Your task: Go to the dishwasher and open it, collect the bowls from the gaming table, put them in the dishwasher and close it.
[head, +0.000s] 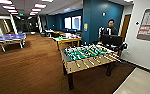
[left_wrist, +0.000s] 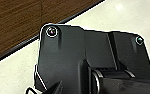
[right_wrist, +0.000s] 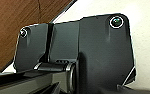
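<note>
The gaming table [head: 67, 39], white-topped with a yellow edge strip, stands behind the table-football table in the head view, a few metres ahead. A small bright green thing [head: 59, 38] sits at its near left end; it is too small to tell whether it is a bowl. The dishwasher is out of view. Both wrist views look down past the robot's dark plate at the line where brown carpet [left_wrist: 13, 22] meets pale floor [right_wrist: 146, 37].
A table-football table [head: 87, 56] stands close ahead, slightly right. Behind it a person [head: 111, 29] stands at a dark control rig [head: 112, 40]. A blue table-tennis table [head: 9, 38] is far left. Brown carpet [head: 28, 67] stretches ahead on the left, and pale floor [head: 141, 83] lies at the near right.
</note>
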Available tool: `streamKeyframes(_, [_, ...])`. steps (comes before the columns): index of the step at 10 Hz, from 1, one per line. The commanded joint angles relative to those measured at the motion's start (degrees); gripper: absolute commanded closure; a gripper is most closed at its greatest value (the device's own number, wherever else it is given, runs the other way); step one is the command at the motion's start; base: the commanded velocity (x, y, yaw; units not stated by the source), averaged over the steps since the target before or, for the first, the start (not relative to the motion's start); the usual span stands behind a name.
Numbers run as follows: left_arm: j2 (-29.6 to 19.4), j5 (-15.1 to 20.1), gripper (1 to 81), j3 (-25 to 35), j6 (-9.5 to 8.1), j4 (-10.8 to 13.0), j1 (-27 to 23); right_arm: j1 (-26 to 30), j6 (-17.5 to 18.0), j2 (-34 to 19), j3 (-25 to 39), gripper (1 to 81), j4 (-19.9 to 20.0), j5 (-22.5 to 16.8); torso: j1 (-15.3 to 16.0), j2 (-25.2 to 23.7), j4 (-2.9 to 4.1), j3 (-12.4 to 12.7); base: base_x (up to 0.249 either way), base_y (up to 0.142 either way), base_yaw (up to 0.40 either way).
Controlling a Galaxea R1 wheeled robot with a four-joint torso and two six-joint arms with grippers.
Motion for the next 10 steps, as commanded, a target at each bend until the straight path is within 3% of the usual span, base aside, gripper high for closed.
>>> streamKeyframes(1, [-0.1,2.6,1.0,-0.1,0.24,0.1,-2.5,2.8,-0.2,0.3,0.0,1.0,-0.6,-2.6,0.0,0.0,0.00,0.0,0.000,0.000,0.187])
streamKeyframes(10, [-0.1,2.6,1.0,-0.1,0.24,0.0,-2.5,2.8,-0.7,0.3,0.0,1.0,-0.6,-2.6,0.0,0.0,0.00,0.0,0.000,0.000,0.182])
